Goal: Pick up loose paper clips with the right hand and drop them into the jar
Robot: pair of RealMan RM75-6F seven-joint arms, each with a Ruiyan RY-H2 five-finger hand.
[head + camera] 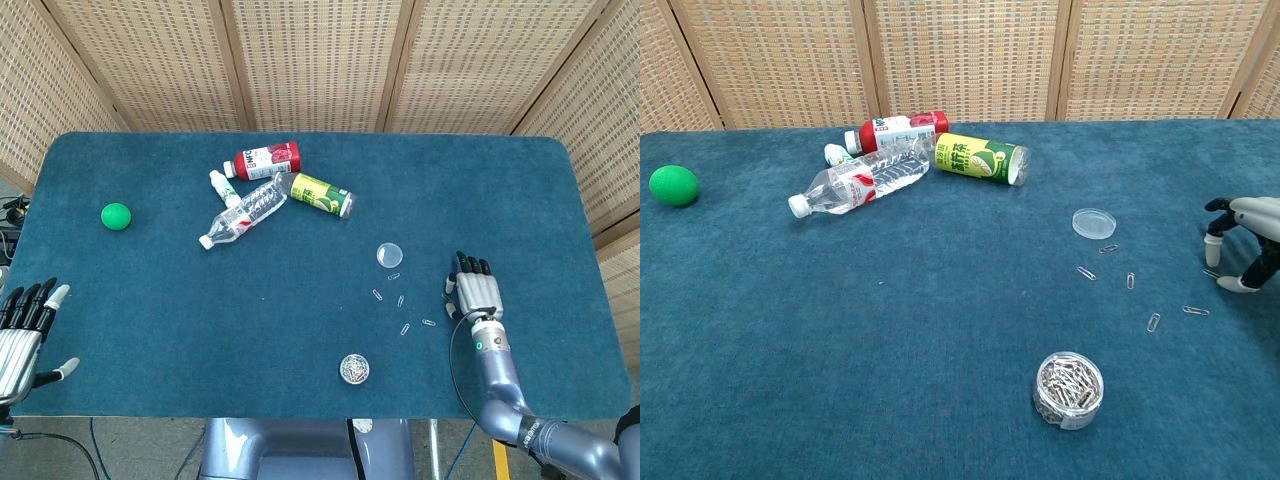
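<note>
The small clear jar (354, 368) (1069, 388) stands near the table's front edge with several paper clips inside. Its round lid (389, 254) (1094, 222) lies flat further back. Loose clips lie on the blue cloth between them: one (1108, 248) by the lid, others (1086, 272) (1131, 281) (1153, 322), and one (428, 322) (1195, 310) nearest my right hand. My right hand (474, 292) (1246, 242) rests just right of the clips, fingers spread and curved down, holding nothing. My left hand (22, 328) is open at the table's left front corner.
Three bottles and a yellow-green can (321, 193) (980, 160) lie in a cluster at the back left of centre. A green ball (116, 216) (674, 185) sits at the far left. Wicker screens stand behind the table.
</note>
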